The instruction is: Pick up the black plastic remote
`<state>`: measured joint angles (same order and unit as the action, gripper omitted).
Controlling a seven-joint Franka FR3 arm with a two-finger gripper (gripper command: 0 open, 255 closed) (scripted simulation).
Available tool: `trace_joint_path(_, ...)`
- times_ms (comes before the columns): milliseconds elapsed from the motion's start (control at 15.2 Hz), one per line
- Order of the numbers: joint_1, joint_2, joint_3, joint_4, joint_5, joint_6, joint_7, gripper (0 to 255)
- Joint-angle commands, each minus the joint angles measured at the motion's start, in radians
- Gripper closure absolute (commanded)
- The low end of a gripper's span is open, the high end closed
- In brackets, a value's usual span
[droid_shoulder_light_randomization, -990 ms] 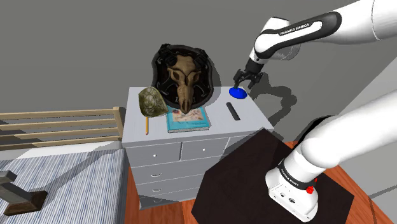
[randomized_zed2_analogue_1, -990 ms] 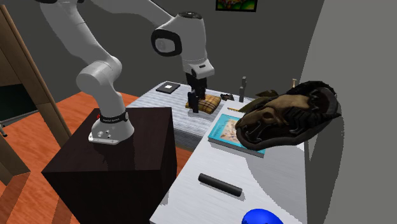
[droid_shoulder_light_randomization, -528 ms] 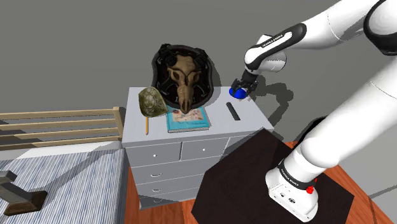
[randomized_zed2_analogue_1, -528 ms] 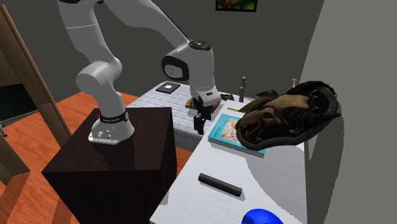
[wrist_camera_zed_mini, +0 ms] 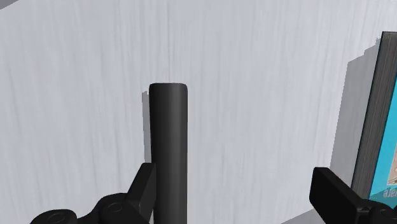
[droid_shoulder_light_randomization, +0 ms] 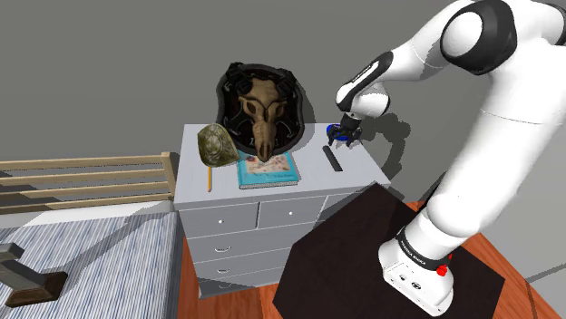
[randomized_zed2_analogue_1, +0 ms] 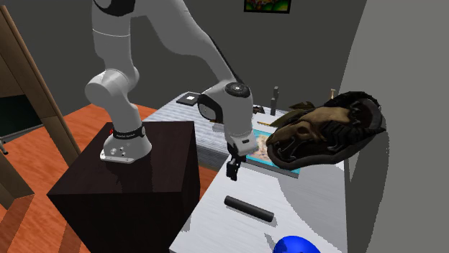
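Shoulder view: end effector (droid_shoulder_light_randomization: 345, 136) hangs fingers-down over the far right part of the dresser (droid_shoulder_light_randomization: 272, 222) top, above the remote's far end, w/ a blue obj (droid_shoulder_light_randomization: 336, 132) partly behind it. The remote (droid_shoulder_light_randomization: 333, 159) is a slim dark bar lying flat near the top's right edge, beside the book (droid_shoulder_light_randomization: 268, 169). Arm arcs up & over from the stand (droid_shoulder_light_randomization: 354, 263), prob. b/c a top-down approach suits a low, flat thing. Also on top: skull plaque (droid_shoulder_light_randomization: 261, 113) against the wall, a greenish shell-like obj (droid_shoulder_light_randomization: 214, 145), a pencil (droid_shoulder_light_randomization: 209, 178). Striped bed (droid_shoulder_light_randomization: 91, 263) & wooden rail (droid_shoulder_light_randomization: 82, 172) at the view's left; grey wall behind.

Second exterior view: end effector (randomized_zed2_analogue_1: 233, 169) hovers above the pale top, btw book (randomized_zed2_analogue_1: 252, 149) & remote (randomized_zed2_analogue_1: 248, 208), touching neither. Remote lies crosswise, apart from the blue obj (randomized_zed2_analogue_1: 296, 246) nearer the camera. Orange wood floor (randomized_zed2_analogue_1: 43, 144); the striped bed w/ small items further back.

Wrist view: fingers stand wide apart w/ nothing clasped, so the end effector (wrist_camera_zed_mini: 234, 173) is open & empty. Remote (wrist_camera_zed_mini: 168, 153) runs lengthwise away from the hand, off-centre, right by one finger (wrist_camera_zed_mini: 143, 188); book edge (wrist_camera_zed_mini: 375, 114) lies beyond the other. Jaws line up across the remote's narrow width, a sensible grip axis I'd judge, but a sideways shift looks needed to centre it before going down.
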<state>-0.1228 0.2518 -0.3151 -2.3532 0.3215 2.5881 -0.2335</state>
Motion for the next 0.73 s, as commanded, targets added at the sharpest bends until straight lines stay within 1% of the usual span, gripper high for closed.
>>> trace_joint_path(0, -0.029, 0.086, 0.016, 0.051, 0.052, 0.021, -0.041, 0)
trace_joint_path(198, -0.077, 0.203, 0.043, 0.127, 0.107, 0.045, -0.083, 0)
trace_joint_path(396, -0.124, 0.318, 0.068, 0.211, 0.146, 0.062, -0.112, 0)
trace_joint_path(660, -0.145, 0.371, 0.09, 0.236, 0.167, 0.088, -0.129, 0)
